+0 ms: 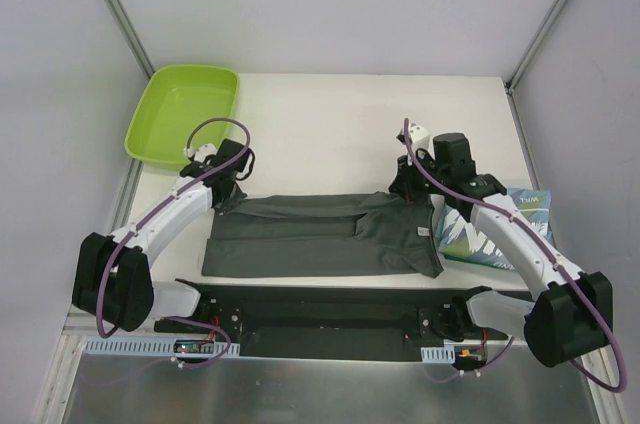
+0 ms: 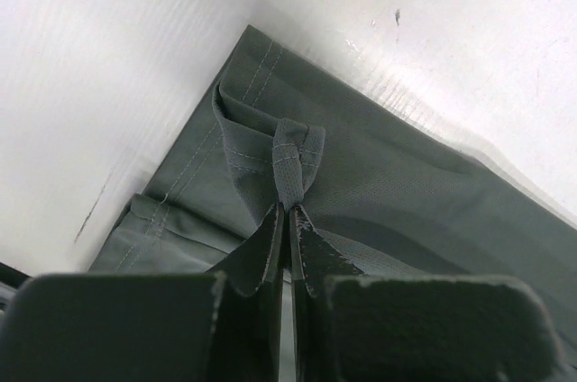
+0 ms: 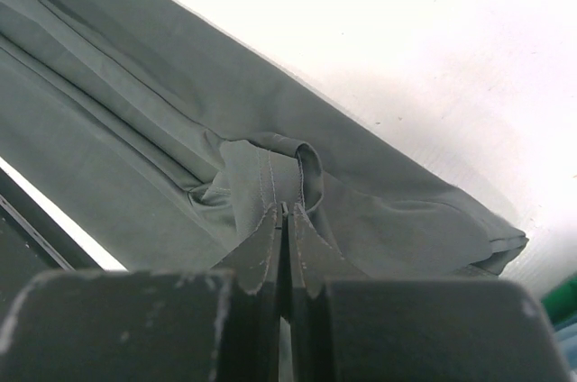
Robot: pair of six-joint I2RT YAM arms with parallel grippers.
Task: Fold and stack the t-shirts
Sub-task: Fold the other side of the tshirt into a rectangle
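**Grey tee** (image 1: pixel 320 234): lies across the middle of the top view as a long, flattened band on the white table (image 1: pixel 330 124). Its collar end points right. The far edge runs between the two grippers and the near edge lies just above the black base rail. The right end is just beside the teal tee, and I cannot tell whether they touch.

**Teal tee** (image 1: pixel 458 240): sits at the right of the frame, folded and flat, with white print showing. The right arm partly covers it.

**Left gripper** (image 1: pixel 232 194): at the band's upper left corner. In the left wrist view the jaws (image 2: pixel 288 211) are clenched on a small raised pinch of the grey tee (image 2: pixel 406 193). A stitched hem is bunched just above the tips.

**Right gripper** (image 1: pixel 408 189): at the band's upper right edge. In the right wrist view the jaws (image 3: pixel 285 209) are clamped on a looped fold of the grey tee (image 3: pixel 135 85), with seam lines running into the tips.

**Tray** (image 1: pixel 185 114): lime green, at the upper left of the table, well apart from both tees.
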